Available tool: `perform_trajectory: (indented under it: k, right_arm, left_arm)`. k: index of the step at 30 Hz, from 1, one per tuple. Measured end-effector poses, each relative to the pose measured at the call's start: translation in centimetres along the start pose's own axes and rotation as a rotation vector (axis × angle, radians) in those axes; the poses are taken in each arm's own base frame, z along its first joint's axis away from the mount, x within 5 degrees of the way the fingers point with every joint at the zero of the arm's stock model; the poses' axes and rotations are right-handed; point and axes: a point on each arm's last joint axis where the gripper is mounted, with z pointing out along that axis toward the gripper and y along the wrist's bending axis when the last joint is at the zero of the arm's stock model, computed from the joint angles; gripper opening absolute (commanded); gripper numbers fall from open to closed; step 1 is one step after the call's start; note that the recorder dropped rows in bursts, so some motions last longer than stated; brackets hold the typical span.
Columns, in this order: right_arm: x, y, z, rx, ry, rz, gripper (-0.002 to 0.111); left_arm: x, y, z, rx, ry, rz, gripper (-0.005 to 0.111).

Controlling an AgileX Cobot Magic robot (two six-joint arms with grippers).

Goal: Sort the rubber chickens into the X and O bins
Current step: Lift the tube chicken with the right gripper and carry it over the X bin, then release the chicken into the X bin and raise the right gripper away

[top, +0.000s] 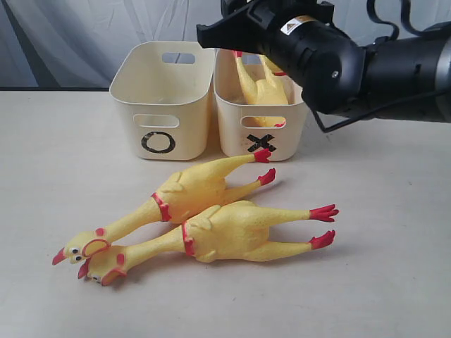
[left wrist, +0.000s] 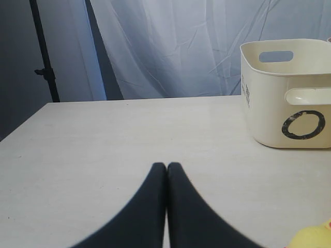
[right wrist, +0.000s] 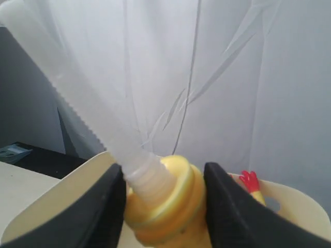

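Gripper (right wrist: 164,202) of right arm, part-open, gripping chicken (right wrist: 173,222)

Two loose chickens (top: 232,231) — X bin (top: 232,137) part-full

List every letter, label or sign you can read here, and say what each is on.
"O": black, on the front of the left bin.
"X": black, on the front of the right bin.
Warning sticker on the right arm: too small to read.
Raised marks on the left bin's side: unreadable.
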Motion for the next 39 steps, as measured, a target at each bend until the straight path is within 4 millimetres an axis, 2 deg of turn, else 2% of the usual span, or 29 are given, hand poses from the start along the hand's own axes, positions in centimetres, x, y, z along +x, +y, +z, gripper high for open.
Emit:
perform_trajectory:
  k: [14, 25, 34, 37, 39]
  right_arm:
    - [3.6, 0.2, 4.4, 0.110, 0.060, 0.241, -0.001]
    - [6.2, 0.1, 5.1, 0.154, 0.133, 0.297, -0.001]
    - [7.0, 0.2, 5.3, 0.161, 0.164, 0.314, 0.000]
    - [7.1, 0.2, 5.3, 0.167, 0.168, 0.325, 0.014]
    - [7.1, 0.2, 5.3, 0.167, 0.168, 0.325, 0.033]
  left_arm:
    - [0.0, 0.0, 0.0, 0.000, 0.000, 0.000, 0.000]
    - [0.0, 0.0, 0.0, 0.000, 0.000, 0.000, 0.000]
    - [0.0, 0.0, 0.0, 0.000, 0.000, 0.000, 0.000]
    - [0.0, 0.0, 0.0, 0.000, 0.000, 0.000, 0.000]
    - [0.0, 0.0, 0.0, 0.000, 0.000, 0.000, 0.000]
